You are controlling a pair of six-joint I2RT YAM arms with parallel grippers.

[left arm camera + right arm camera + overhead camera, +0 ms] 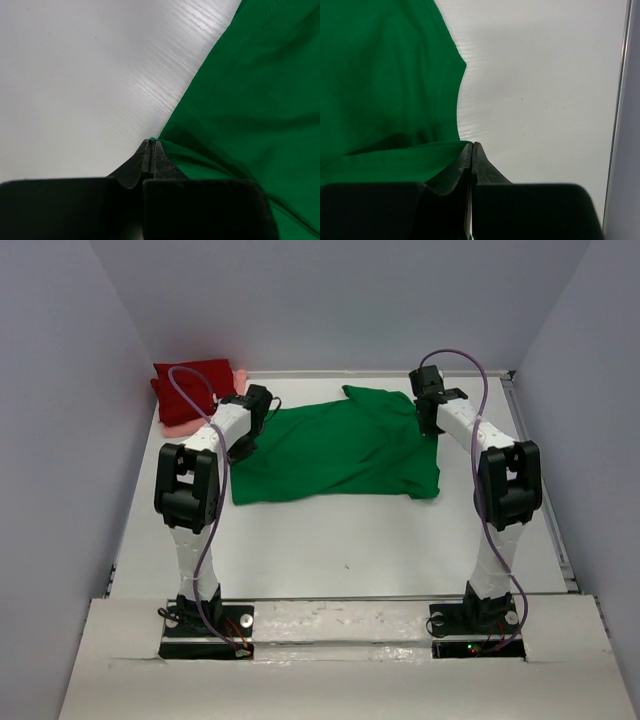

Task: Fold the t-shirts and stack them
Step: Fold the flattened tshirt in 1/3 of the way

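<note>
A bright green t-shirt [335,450] lies spread across the middle of the table, partly doubled over. My left gripper [245,443] is at its left edge, jaws shut with a pinch of the green t-shirt [240,100] at the tips [151,143]. At the right edge my right gripper [429,427] is also shut, with the hem of the green t-shirt [385,90] caught at its tips [472,145]. The dark red t-shirt [190,385] sits folded at the back left on top of the salmon pink t-shirt [183,426].
The white table [350,540] is walled in by grey panels on the left, back and right. A raised rail [622,125] runs along the table's right edge, close to my right gripper.
</note>
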